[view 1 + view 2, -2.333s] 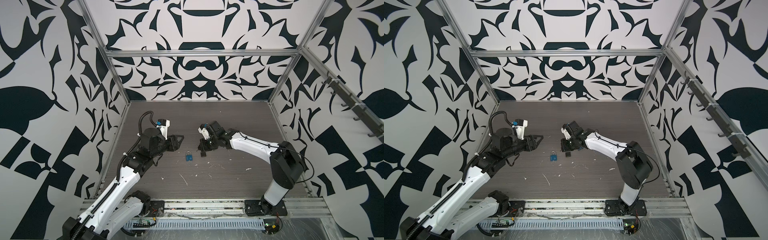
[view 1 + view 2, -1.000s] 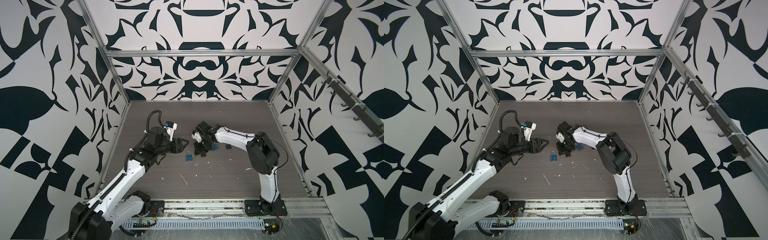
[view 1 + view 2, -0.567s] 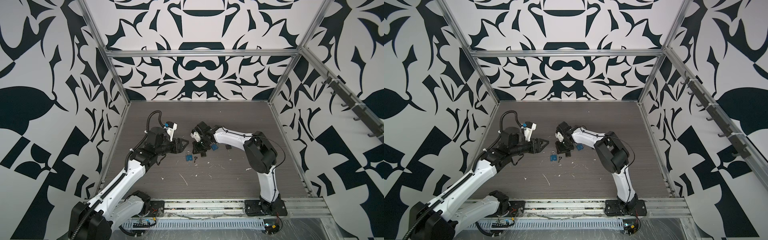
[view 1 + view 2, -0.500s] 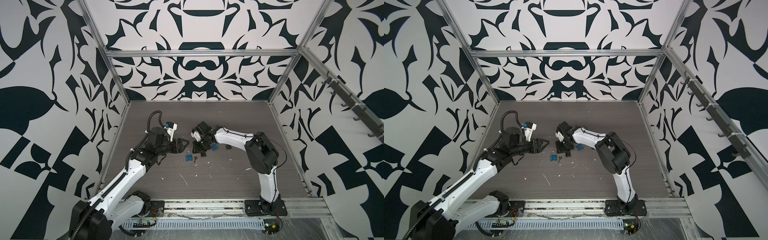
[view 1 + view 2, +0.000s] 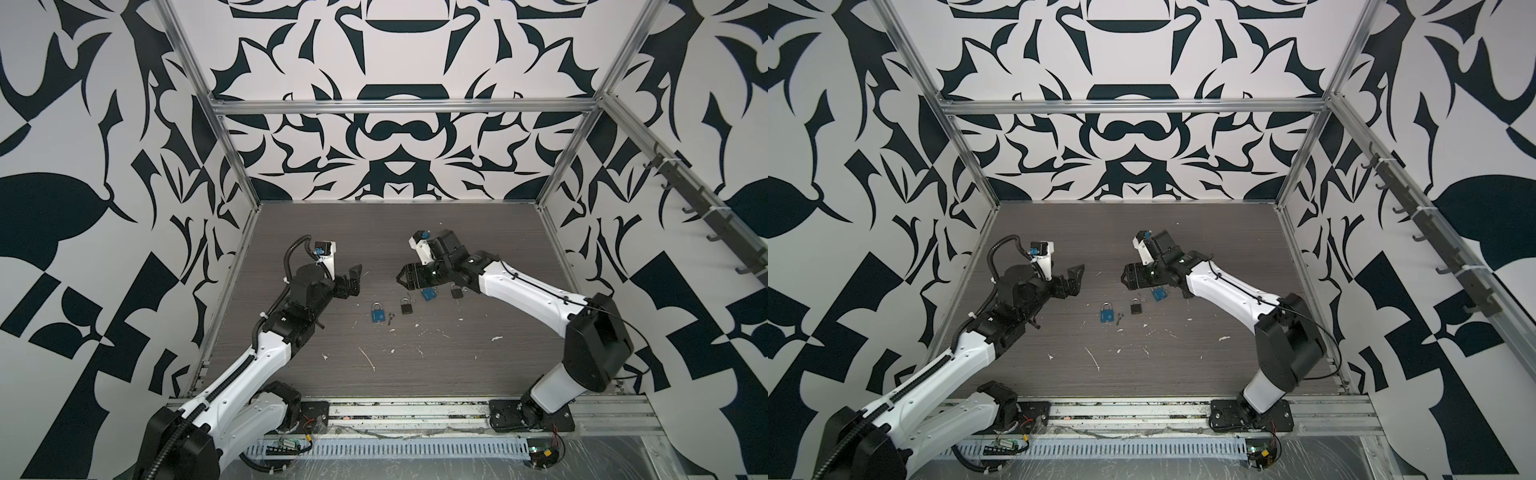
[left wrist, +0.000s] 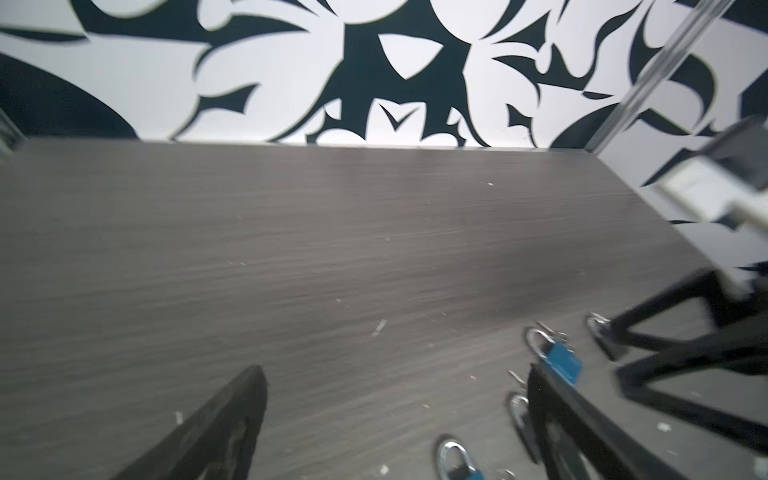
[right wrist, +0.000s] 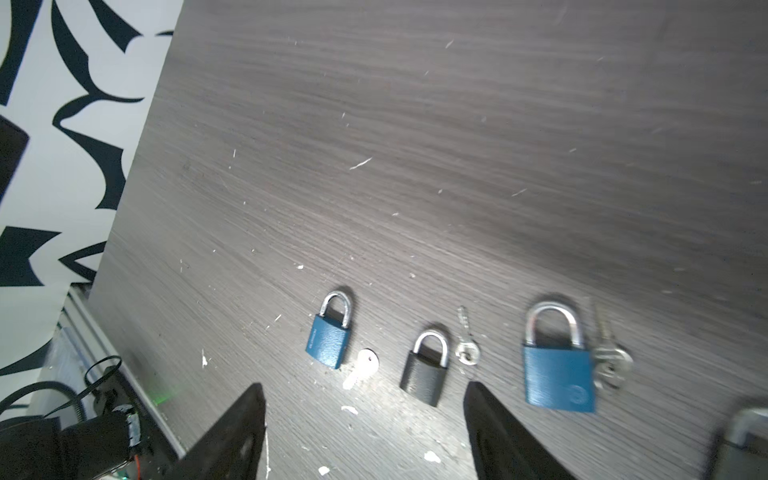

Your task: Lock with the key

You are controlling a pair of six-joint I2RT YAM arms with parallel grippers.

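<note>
A small blue padlock (image 5: 377,313) (image 7: 330,332) lies flat on the table with a loose silver key (image 5: 390,319) (image 7: 361,368) right beside it, not inserted. Its shackle looks closed. My left gripper (image 5: 356,280) (image 6: 397,370) hovers to the left of and behind it, open and empty. My right gripper (image 5: 400,279) (image 7: 363,386) hangs open and empty a little above the table, over the row of locks, with the key and a black padlock (image 7: 428,368) showing between its fingers. The two grippers face each other across a gap.
The black padlock (image 5: 406,306) has its own small keys (image 7: 467,347) beside it. A larger blue padlock (image 5: 428,294) with keys (image 7: 609,361) and another dark padlock (image 5: 456,291) lie under the right arm. White scraps (image 5: 368,358) litter the table's front half.
Both grippers have opened and drawn apart from the small blue padlock, left leftward, right back to the right. The key now lies loose beside that padlock.
</note>
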